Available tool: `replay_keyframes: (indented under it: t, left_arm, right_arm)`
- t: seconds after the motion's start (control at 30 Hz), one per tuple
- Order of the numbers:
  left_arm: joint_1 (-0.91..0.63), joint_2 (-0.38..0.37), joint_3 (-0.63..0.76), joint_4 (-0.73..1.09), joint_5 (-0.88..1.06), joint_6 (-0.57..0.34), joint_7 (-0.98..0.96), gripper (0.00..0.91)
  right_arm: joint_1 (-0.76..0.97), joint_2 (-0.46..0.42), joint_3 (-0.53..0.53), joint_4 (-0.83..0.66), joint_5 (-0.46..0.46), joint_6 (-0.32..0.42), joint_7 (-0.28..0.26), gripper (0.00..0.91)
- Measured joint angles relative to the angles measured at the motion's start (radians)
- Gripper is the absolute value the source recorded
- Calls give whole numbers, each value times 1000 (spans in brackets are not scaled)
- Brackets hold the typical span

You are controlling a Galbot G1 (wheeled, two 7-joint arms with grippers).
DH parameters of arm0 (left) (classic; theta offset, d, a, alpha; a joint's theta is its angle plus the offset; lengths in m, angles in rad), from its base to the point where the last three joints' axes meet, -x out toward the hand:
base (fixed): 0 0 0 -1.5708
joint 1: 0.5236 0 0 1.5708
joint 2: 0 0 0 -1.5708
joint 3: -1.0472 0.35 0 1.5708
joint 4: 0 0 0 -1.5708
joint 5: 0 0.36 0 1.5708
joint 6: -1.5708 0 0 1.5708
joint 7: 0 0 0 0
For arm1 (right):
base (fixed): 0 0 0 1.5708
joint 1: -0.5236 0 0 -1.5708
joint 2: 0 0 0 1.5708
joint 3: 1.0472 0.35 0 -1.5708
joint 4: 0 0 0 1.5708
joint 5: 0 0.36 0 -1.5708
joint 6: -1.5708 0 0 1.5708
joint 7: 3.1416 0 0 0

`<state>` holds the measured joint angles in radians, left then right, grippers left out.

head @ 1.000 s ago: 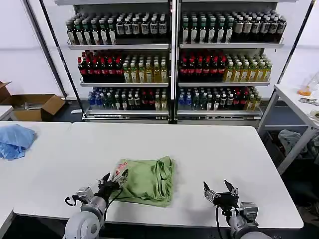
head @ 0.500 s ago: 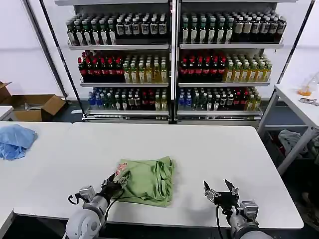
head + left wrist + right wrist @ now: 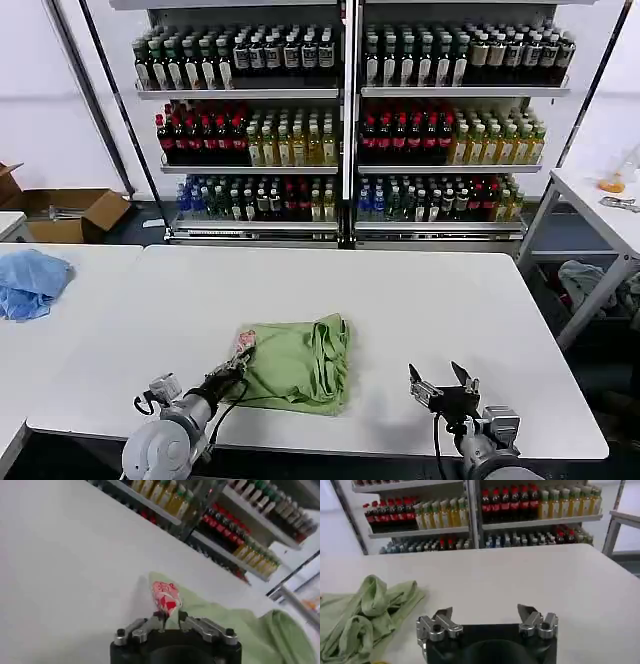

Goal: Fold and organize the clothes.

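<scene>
A soft, light sage-green shirt (image 3: 298, 362) lies bunched on the white worktop (image 3: 400, 310); the left claw (image 3: 169, 619), at its 9 o'clock edge, pinches the red-and-white patch (image 3: 167, 596), while the right claw (image 3: 486, 618) idles gaping at 3 o'clock.

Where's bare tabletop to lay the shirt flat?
Bare table lies between the shirt and the shelving, and right of the shirt beyond the open right pincer. It is crowded at the shirt's left corner, gripped by the left pincer.

shirt (image 3: 298, 363) on table (image 3: 420, 300) | cloth (image 3: 30, 282) far left | shelves (image 3: 345, 120) behind
</scene>
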<state>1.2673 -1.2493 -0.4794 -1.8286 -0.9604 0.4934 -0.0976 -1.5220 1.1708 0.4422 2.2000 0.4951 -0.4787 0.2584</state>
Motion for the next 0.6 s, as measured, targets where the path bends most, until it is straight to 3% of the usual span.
replay_keyframes:
  t: [0.27, 0.6]
  left_arm:
    - [-4, 30, -103, -41, -180, 23, -9, 30]
    - [-37, 163, -322, -115, -262, 48, -12, 30]
  right_arm:
    - [-15, 0, 15, 15, 2, 3, 0, 907]
    - [-22, -3, 31, 35, 14, 5, 0, 907]
